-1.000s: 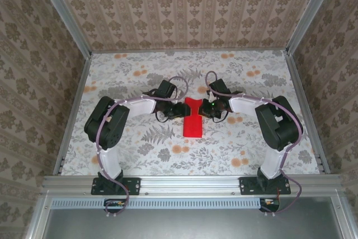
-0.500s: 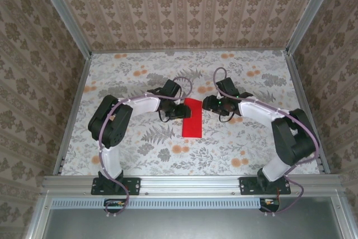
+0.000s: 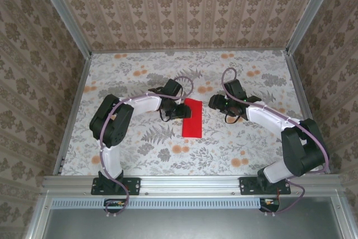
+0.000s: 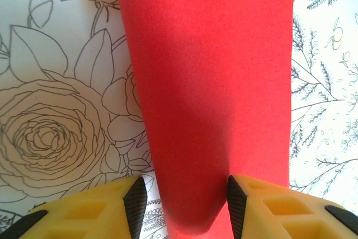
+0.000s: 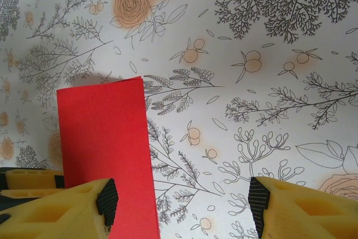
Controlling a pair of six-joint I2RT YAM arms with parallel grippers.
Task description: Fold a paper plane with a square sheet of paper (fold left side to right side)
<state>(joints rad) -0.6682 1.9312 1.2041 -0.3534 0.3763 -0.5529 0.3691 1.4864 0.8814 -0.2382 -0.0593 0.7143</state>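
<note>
The square sheet of paper [image 3: 193,120] is bright red and lies on the floral table, folded in half into a narrow upright rectangle. My left gripper [image 3: 180,110] sits at its left, folded edge. In the left wrist view the paper [image 4: 212,71] bulges up between the yellow fingers of the left gripper [image 4: 185,205]. The right pad touches it, while a strip of table shows beside the left pad. My right gripper [image 3: 215,103] stands apart to the right, open wide. In the right wrist view that gripper [image 5: 182,201] has its left finger over the paper [image 5: 103,138].
The floral tablecloth [image 3: 246,138] is boxed in by patterned walls at the back and on both sides. A metal rail [image 3: 190,182] runs along the near edge, where the arm bases stand. Free room lies in front of and behind the paper.
My right gripper has opened, let go of the paper and drawn back to the right. The paper's flared top has settled into a plain narrow rectangle. The left gripper has stayed at the fold.
</note>
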